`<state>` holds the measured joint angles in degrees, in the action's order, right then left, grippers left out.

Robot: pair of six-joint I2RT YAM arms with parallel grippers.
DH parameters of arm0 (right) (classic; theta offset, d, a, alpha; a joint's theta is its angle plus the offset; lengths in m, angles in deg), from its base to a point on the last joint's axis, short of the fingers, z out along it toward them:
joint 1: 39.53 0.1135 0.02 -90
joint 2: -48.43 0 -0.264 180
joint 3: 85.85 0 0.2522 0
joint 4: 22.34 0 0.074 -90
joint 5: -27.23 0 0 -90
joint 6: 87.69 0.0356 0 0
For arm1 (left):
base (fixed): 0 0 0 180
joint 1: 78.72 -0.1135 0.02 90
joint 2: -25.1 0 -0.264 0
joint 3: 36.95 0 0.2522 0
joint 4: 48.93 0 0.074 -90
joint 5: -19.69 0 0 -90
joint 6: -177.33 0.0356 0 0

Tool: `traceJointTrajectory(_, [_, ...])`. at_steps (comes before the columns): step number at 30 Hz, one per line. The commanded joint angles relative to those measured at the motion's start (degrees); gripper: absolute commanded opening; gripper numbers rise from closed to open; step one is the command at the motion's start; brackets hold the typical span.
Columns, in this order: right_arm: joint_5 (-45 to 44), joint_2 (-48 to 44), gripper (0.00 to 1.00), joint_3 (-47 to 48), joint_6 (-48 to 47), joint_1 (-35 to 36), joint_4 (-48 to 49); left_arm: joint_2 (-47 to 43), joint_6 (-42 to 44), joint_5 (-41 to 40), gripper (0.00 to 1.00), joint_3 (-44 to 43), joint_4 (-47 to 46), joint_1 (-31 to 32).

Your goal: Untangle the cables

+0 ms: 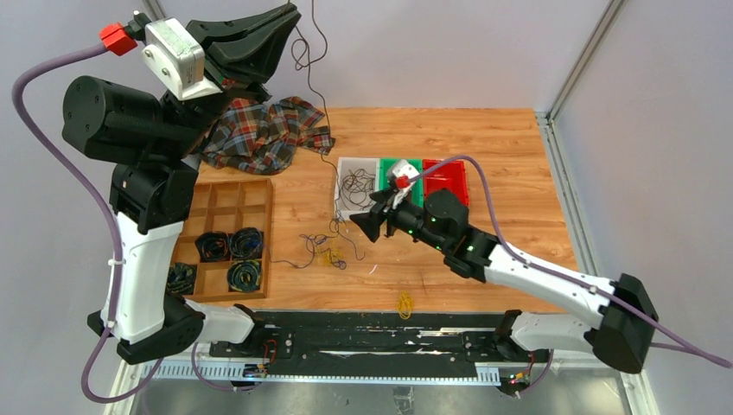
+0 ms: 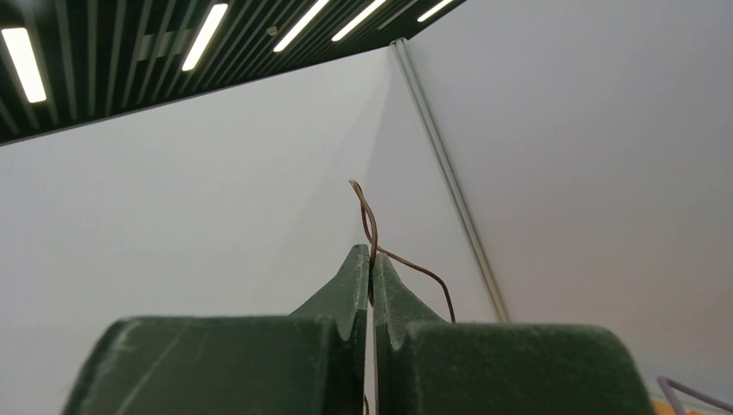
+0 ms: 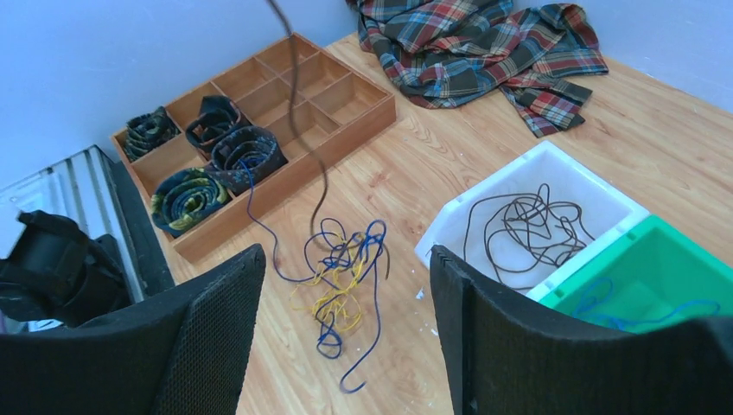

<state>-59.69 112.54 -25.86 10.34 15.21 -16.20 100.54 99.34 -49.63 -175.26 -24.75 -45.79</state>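
A tangle of blue, yellow and brown cables (image 3: pixel 346 277) lies on the wooden table (image 1: pixel 484 164), also in the top view (image 1: pixel 327 249). My left gripper (image 2: pixel 372 256) is raised high at the far left (image 1: pixel 281 19) and is shut on a thin brown cable (image 2: pixel 370 226). That cable (image 1: pixel 318 95) hangs from it down to the tangle. My right gripper (image 3: pixel 346 259) is open and empty, hovering just right of the tangle (image 1: pixel 363 226). A white bin (image 3: pixel 536 216) holds loose dark cables. A green bin (image 3: pixel 657 277) holds a blue cable.
A wooden compartment tray (image 1: pixel 226 238) with coiled cables sits at the left. A plaid cloth (image 1: pixel 259 130) lies at the back left. A red bin (image 1: pixel 445 180) stands right of the green one. A small yellow cable (image 1: pixel 404 303) lies near the front edge.
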Motion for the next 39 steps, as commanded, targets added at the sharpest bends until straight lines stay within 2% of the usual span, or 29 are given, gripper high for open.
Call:
traceJointTrajectory(1, [2.9, 6.7, 0.70, 5.3, -5.0, 0.9, 5.2, -1.0, -2.0, 2.9, 0.01, -1.9, -0.1, 0.5])
traceJointTrajectory(5, [1.0, 12.8, 0.66, 10.0, -6.4, 0.5, 5.1, -1.1, -2.9, 3.7, 0.01, -3.0, -0.5, 0.5])
traceJointTrajectory(10, [6.0, 19.9, 0.58, 13.7, -5.1, 0.2, 6.4, -0.9, -3.5, 4.1, 0.01, -4.4, -1.7, 0.5])
traceJointTrajectory(19, [10.2, 26.7, 0.51, 15.3, -0.6, 0.3, 10.4, -0.9, -3.3, 4.0, 0.01, -5.1, -2.7, 0.5])
traceJointTrajectory(23, [5.1, 25.5, 0.58, 12.9, 0.7, 0.2, 8.5, -1.2, -2.1, 3.7, 0.01, -4.8, -3.0, 0.5])
traceJointTrajectory(27, [2.0, 17.9, 0.69, 5.3, 1.0, -1.5, 9.6, -2.1, -1.0, 3.8, 0.01, -3.3, -3.5, 0.5])
traceJointTrajectory(30, [2.6, 11.9, 0.72, 1.2, -0.8, -2.2, 8.8, -2.3, -0.3, 3.6, 0.01, -2.4, -4.0, 0.5])
traceJointTrajectory(35, [10.4, 6.1, 0.72, 0.3, -4.9, -2.1, 5.1, -1.8, -0.1, 3.5, 0.01, -2.9, -3.9, 0.5])
traceJointTrajectory(39, [17.6, 8.1, 0.74, 5.7, -5.4, -1.4, 3.6, -1.7, -0.5, 3.3, 0.01, -2.6, -4.0, 0.5])
